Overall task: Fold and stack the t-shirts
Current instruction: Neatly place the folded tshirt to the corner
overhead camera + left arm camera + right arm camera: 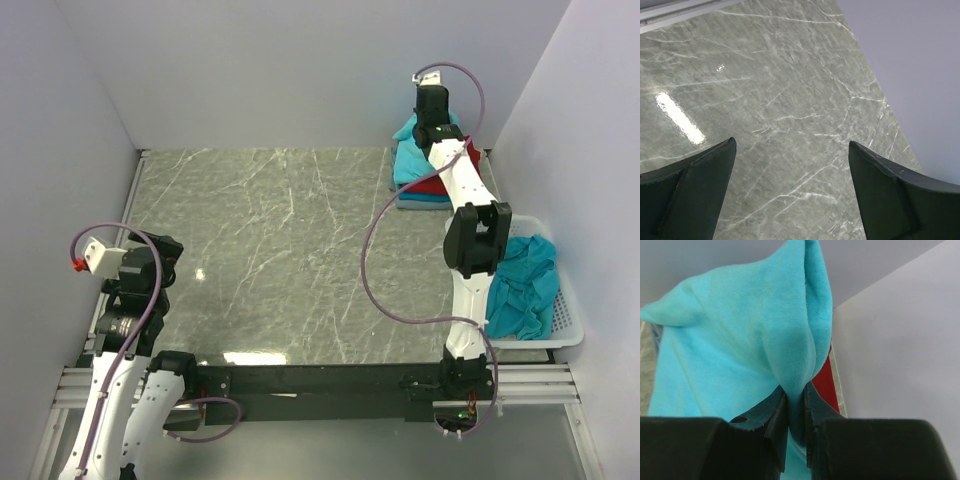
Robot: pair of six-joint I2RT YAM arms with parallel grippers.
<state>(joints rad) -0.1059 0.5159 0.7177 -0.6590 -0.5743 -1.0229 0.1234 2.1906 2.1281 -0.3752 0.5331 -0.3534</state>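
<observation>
Right gripper (795,397) pinches a fold of the top turquoise t-shirt (740,340) on the far-right corner stack (red t-shirt (826,382) beneath); left gripper (792,145) hangs spread wide over the marble table (790,75).

Tabletop (280,250) ctr+left open for passage; rt side blocked by t-shirt stack (408,170) & basket (566,318).

The left arm (108,392) and right arm (465,188) are white shells jointed with black motor housings; a mauve-grey cable (363,270) loops along each; a white camera block (98,256) with a red tip caps the left wrist. The left fingers (695,195) are matte black wedges; the right fingers (765,415) are black too, one with a small round hole.
</observation>
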